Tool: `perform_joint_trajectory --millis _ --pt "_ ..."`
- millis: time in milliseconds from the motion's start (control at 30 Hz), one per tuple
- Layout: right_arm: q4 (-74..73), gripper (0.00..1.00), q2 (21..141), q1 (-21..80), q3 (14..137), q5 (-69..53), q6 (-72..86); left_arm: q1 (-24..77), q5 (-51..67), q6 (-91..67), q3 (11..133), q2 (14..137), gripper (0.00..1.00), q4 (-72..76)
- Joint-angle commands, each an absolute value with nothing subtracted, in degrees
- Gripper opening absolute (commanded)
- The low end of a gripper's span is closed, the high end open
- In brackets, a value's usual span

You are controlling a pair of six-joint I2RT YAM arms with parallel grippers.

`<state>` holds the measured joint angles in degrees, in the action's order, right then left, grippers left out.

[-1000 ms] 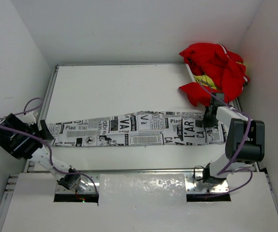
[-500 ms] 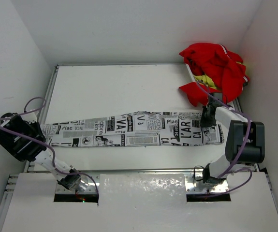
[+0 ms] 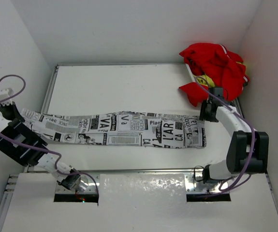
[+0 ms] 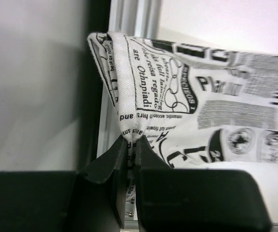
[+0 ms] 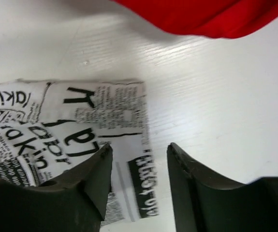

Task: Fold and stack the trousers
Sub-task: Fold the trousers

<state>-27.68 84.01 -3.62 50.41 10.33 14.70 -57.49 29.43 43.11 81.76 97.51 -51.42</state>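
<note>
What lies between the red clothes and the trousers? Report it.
Bare table separates the red clothes from the trousers, as the right wrist view shows.

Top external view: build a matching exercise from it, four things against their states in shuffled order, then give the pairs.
1. trousers
2. left gripper
3. right gripper
4. red clothes

A. open, gripping nothing
B. heaped at the far right
C. spread long, left to right
D. shut on a printed cloth end

Pairs: 1-C, 2-D, 3-A, 4-B
</note>
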Motion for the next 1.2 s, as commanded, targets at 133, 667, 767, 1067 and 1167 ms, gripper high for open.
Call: perform_joint_trajectory --millis 133,667,767,1067,1167 --pt "-27.6 0.33 79.5 -3.2 49.7 7.0 14.1 -53.5 44.4 47.3 90.9 90.3 0.00 -64.3" --pt "-19.6 0.30 88.2 2.0 43.4 1.0 28.4 -8.7 54.3 23.4 79.3 76.8 0.00 -51.3" --pt "-17.8 0.31 88.3 1.9 43.2 1.4 30.3 -1.3 52.7 17.9 75.2 75.2 0.00 -45.4" --pt "-16.4 0.31 89.1 2.0 42.6 3.4 32.1 15.8 44.0 1.4 68.8 78.0 0.00 -25.0" --pt "-15.8 0.31 88.9 2.0 42.1 3.9 33.0 21.7 40.4 1.0 69.0 81.3 0.00 -23.9"
